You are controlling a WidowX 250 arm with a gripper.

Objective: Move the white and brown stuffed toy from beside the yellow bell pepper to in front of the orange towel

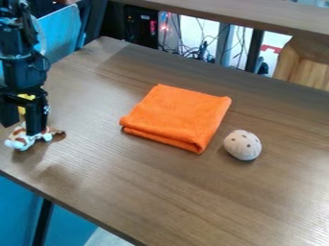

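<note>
Black gripper (22, 129) hangs at left side of table (147, 187), fingers spread apart, just at spotted toy animal (22, 139), which lies near table's left edge. Surface is brown, wood grain, with soft shine and shadows. Folded orange cloth (178, 115) lies around middle; pale dotted ball-like toy (243, 145) is beside, to right. Behind table: tangled cables (204, 50), wooden furniture (302, 65).
</note>
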